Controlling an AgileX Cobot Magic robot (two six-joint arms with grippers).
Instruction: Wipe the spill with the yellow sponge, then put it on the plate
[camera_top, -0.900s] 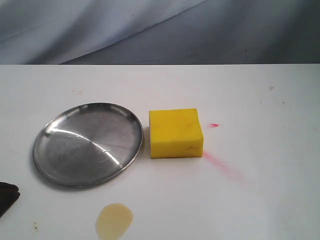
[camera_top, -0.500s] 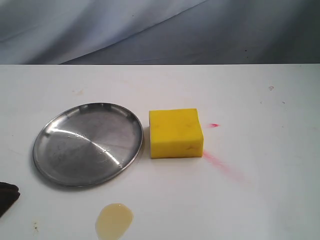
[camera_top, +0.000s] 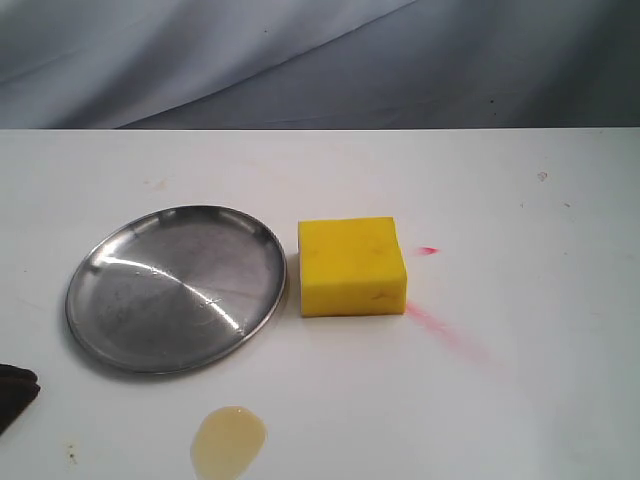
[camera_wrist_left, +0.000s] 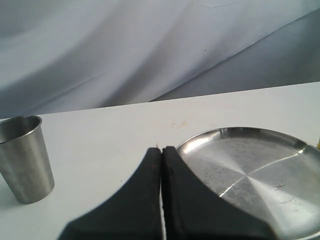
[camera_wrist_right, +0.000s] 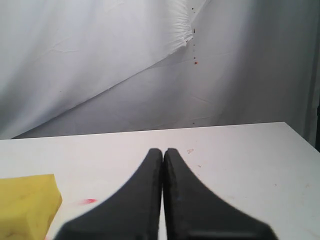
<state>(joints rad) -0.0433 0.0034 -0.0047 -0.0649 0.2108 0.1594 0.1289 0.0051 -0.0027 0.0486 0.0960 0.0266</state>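
Yellow sponge (camera_top: 352, 265): one foam block, lying flat on its broad face on the white table (camera_top: 520, 200), near the middle of the exterior view. Its outline is close to square. The slightly longer side appears to run left to right, parallel to the table's far edge, and one side wall faces the camera. There are a few small dimples on the top and front. It is not gripped.

Plate (camera_top: 175, 288): round steel dish, just to the left of the sponge with a narrow gap between them. It holds nothing.

Spill (camera_top: 228, 438): pale amber puddle on the table, nearer the camera than the plate and well apart from the sponge.

Pink streak (camera_top: 445, 330): runs diagonally away from the sponge's near right corner. Pink dot (camera_top: 429, 250): just right of the sponge.

Cup (camera_wrist_left: 25, 157): steel, upright, seen only in the left wrist view, apart from the plate.

Left gripper (camera_wrist_left: 161, 150): jaws pressed together with nothing between them, well above the table just short of the plate's rim.

Right gripper (camera_wrist_right: 163, 150): jaws likewise pressed together and empty, with the sponge off to one side.

Cloth (camera_top: 300, 60): grey backdrop behind the table.
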